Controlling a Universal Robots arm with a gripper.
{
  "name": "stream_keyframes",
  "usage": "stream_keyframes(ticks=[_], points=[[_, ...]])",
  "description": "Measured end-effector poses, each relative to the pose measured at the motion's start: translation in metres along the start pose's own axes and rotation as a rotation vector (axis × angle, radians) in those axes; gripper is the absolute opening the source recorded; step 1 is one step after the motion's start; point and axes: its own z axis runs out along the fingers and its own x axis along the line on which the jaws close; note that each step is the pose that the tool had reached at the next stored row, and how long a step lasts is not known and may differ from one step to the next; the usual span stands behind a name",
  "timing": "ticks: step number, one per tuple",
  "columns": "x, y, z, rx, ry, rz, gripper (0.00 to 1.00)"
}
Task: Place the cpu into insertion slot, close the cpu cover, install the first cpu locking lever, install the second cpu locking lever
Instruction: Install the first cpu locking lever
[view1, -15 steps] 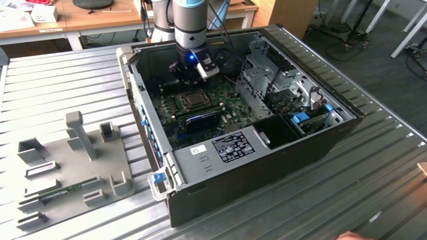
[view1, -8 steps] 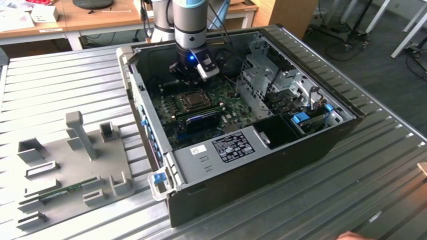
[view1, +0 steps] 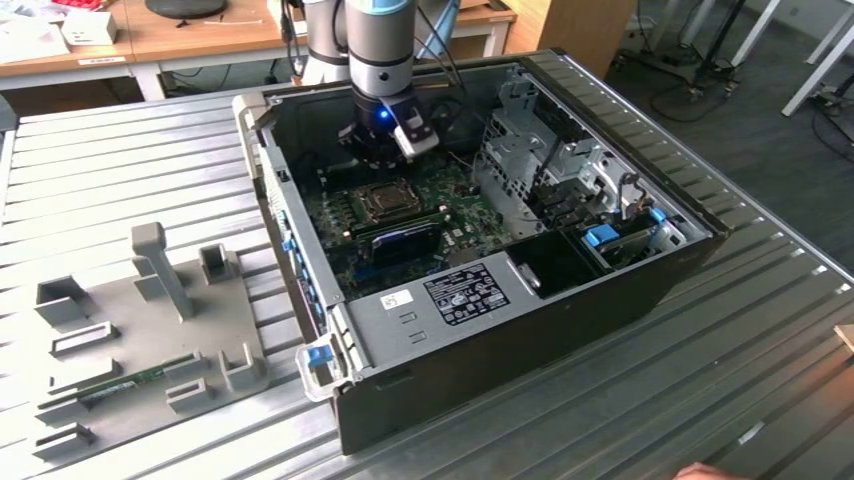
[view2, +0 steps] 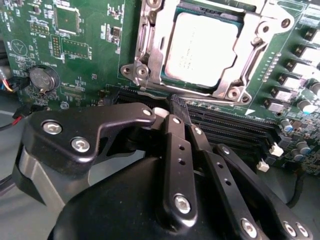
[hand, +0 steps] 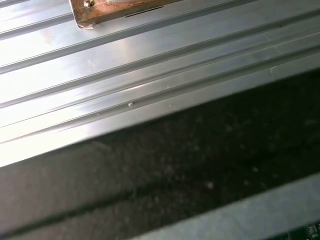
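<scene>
- The cpu (view2: 202, 47) sits in the insertion slot (view1: 380, 200), with the cpu cover (view2: 156, 47) lying down around it.
- The tool (view2: 165, 112), clenched on nothing, hovers beside the socket. A skewed push would likely scrape the memory slots (view2: 235, 125).

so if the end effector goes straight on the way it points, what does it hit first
The end effector would likely meet the long black memory slots beside the cpu cover, not the cpu itself, though depth is unclear.
</scene>
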Motion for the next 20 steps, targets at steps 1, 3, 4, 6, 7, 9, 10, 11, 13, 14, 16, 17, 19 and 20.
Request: stream_keyframes(ticks=[1, 3, 4, 6, 7, 9, 10, 11, 13, 14, 16, 17, 19, 20], points=[[0.0000, 0.0001, -0.0004, 0.0006, -0.0003, 0.000, 0.10], [0.0000, 0.0002, -0.0005, 0.0066, -0.0023, -0.001, 0.10], [0.0000, 0.0001, -0.0006, 0.0109, -0.0036, -0.001, 0.10], [0.0000, 0.0001, -0.0006, 0.0228, -0.0073, -0.002, 0.10], [0.0000, 0.0001, -0.0006, 0.0308, -0.0100, -0.003, 0.10], [0.0000, 0.0001, -0.0006, 0.0449, -0.0146, -0.004, 0.10], [0.0000, 0.0002, -0.0005, 0.0481, -0.0156, -0.005, 0.10], [0.0001, 0.0004, -0.0005, 0.0484, -0.0156, -0.005, 0.10], [0.0003, 0.0009, -0.0005, 0.0485, -0.0157, -0.005, 0.10], [0.0003, 0.0010, -0.0005, 0.0485, -0.0157, -0.005, 0.10], [0.0002, 0.0013, -0.0017, 0.0483, -0.0157, -0.005, 0.10], [0.0002, 0.0016, -0.0029, 0.0483, -0.0158, -0.005, 0.10], [0.0001, 0.0021, -0.0059, 0.0483, -0.0158, -0.005, 0.10], [0.0001, 0.0025, -0.0074, 0.0482, -0.0158, -0.005, 0.10]])
